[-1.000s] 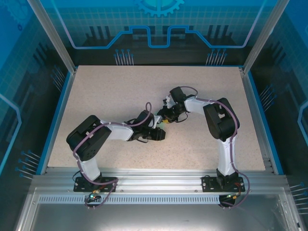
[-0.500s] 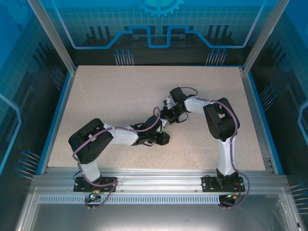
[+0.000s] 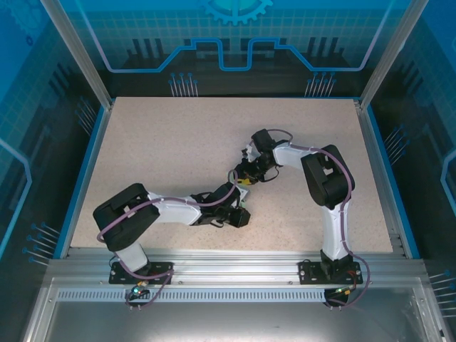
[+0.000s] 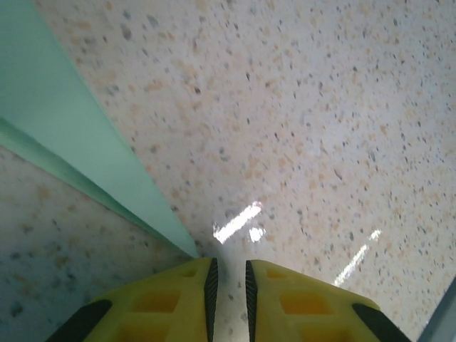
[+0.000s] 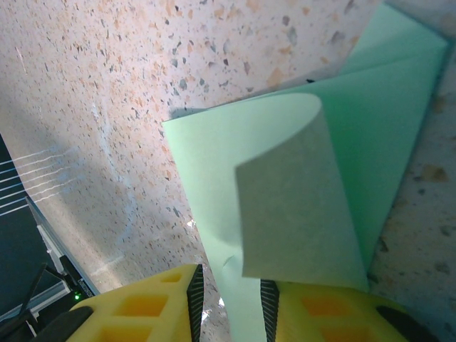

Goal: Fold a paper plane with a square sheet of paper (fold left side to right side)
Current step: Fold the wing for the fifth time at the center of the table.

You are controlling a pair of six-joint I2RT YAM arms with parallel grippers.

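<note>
Curling up near the middle of the table [image 5: 107, 85], the light, floppy, easily creased paper [image 5: 299, 142] runs between my right gripper's [image 5: 231, 299] slightly parted fingers, grip unclear; I'd pinch its free corner gently, my left gripper [image 4: 228, 274], nearly closed and empty, just beside its tip.

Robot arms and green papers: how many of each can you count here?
Robot arms: 2 (left arm, right arm)
Green paper: 1
Total: 3
</note>
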